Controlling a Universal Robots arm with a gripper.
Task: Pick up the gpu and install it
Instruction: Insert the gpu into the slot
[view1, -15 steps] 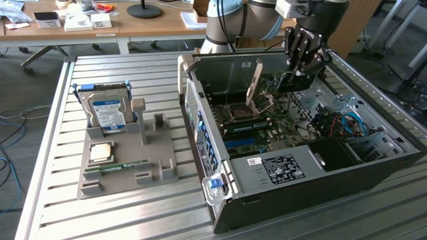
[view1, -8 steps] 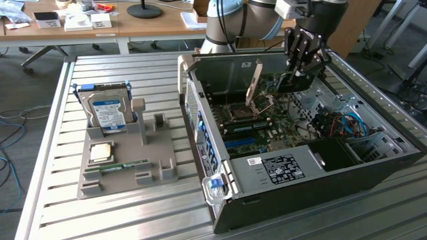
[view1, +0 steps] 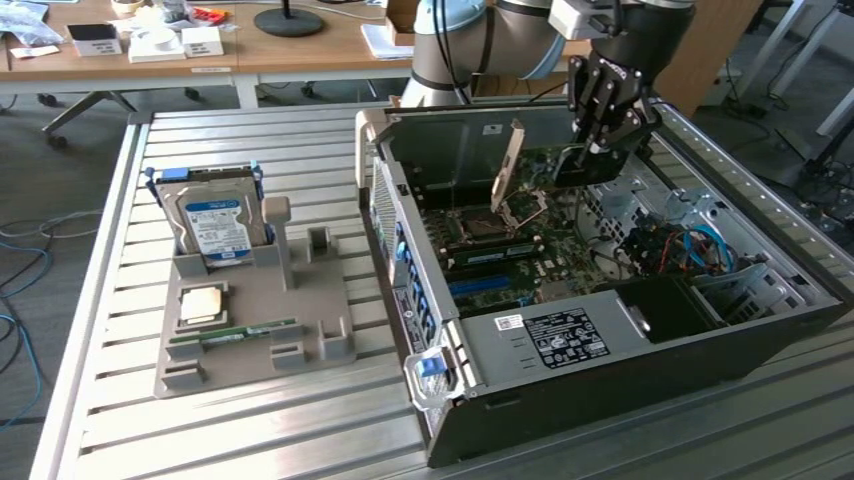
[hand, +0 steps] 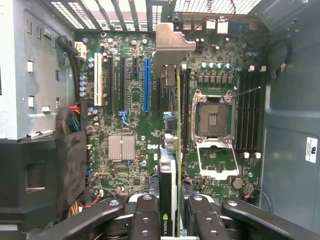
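The gpu (view1: 582, 168) hangs on edge inside the open computer case (view1: 747, 330), just above the motherboard (view1: 534, 250), and I cannot tell whether it touches the board. My gripper (view1: 603, 140) is shut on it from above. In the wrist view the gpu (hand: 168, 175) is seen edge-on as a thin dark card with a green label, clamped between my black fingers (hand: 147, 215). Its silver bracket (hand: 171, 45) points toward the case's slotted rear wall. The card lies between the blue slot (hand: 147, 85) and the processor socket (hand: 215, 117).
A grey holder (view1: 314, 330) on the slatted table, at the exterior view's left, carries a silver hard drive (view1: 214, 225), a processor chip (view1: 203, 303) and a green memory stick (view1: 247, 332). The power supply (view1: 561, 335) and cable bundles (view1: 687, 250) crowd the case's near end.
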